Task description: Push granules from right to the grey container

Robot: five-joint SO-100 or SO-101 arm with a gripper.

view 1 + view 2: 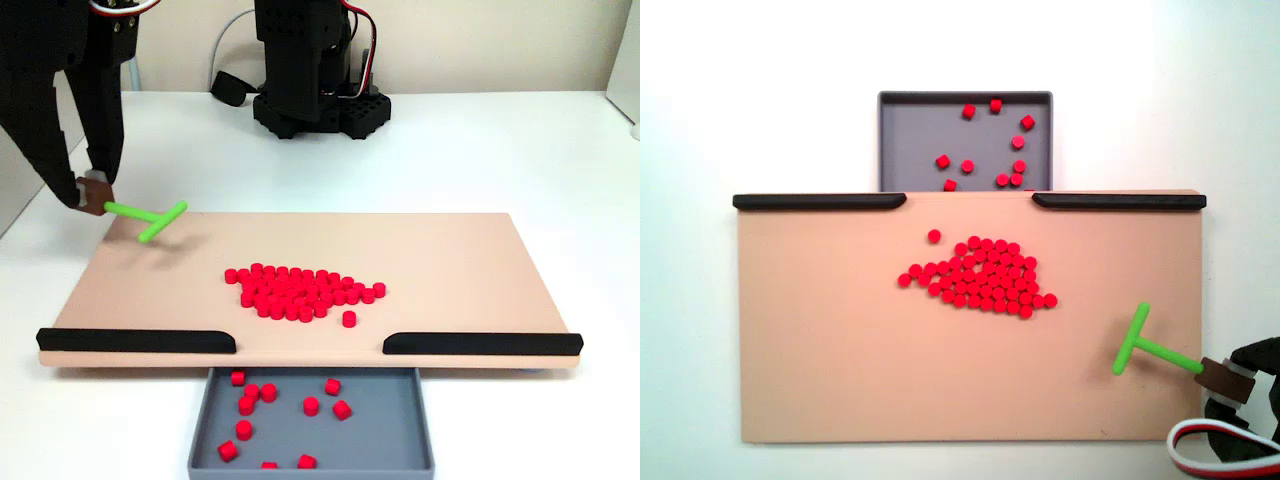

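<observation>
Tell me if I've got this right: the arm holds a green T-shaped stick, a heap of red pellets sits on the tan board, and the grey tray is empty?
Not quite: the grey tray already holds several red pellets, as both fixed views show. The rest is right.

My black plastic arm [50,90] has a dull, faintly sheened finish, and my fingers [92,192] end in light grey pads. The bright green T-shaped plastic stick [150,217] they hold looks smooth and slightly glossy. The small red cylindrical plastic pellets [300,290] are smooth with a soft shine. The tan flat board [450,260] looks matt and even, its black strips [135,341] dull like foam or rubber. The shallow grey rectangular tray [390,440] is matt plastic. The white surface [500,150] is smooth.
</observation>
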